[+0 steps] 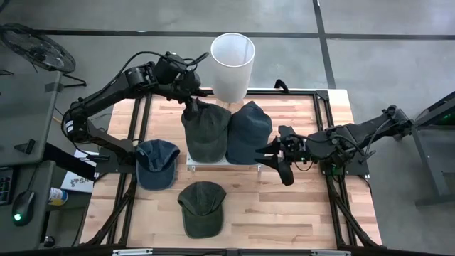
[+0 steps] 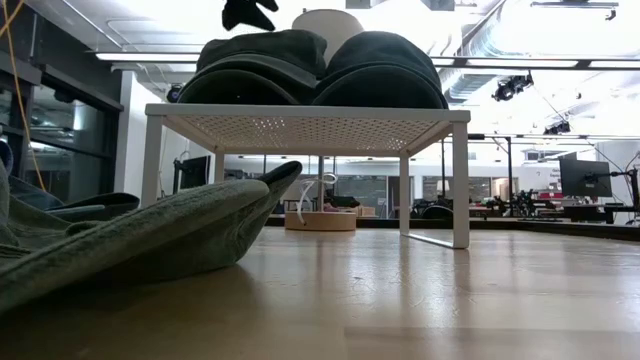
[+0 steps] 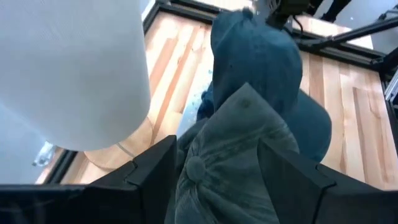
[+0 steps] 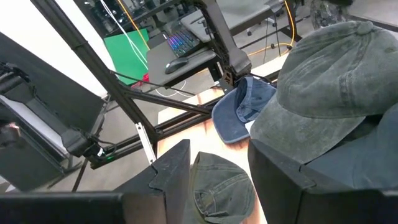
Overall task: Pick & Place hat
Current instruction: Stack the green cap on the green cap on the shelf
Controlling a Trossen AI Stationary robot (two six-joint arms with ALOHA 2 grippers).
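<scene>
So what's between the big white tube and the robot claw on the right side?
The dark navy cap on the white rack lies between the white cylinder and the right gripper, seen in the high view.

Left arm: I reach in from the left edge, elbow bent, forearm angled toward the table's far side.
Left gripper [image 1: 192,101]: pointed down, my fingers [image 3: 149,177] part open just above the crown of the green cap [image 1: 205,129].
Right arm: I stretch in high from the right edge, nearly level.
Right gripper [image 1: 274,158]: my fingers [image 4: 168,171] spread apart, holding nothing, beside the dark blue cap [image 1: 248,132].
</scene>
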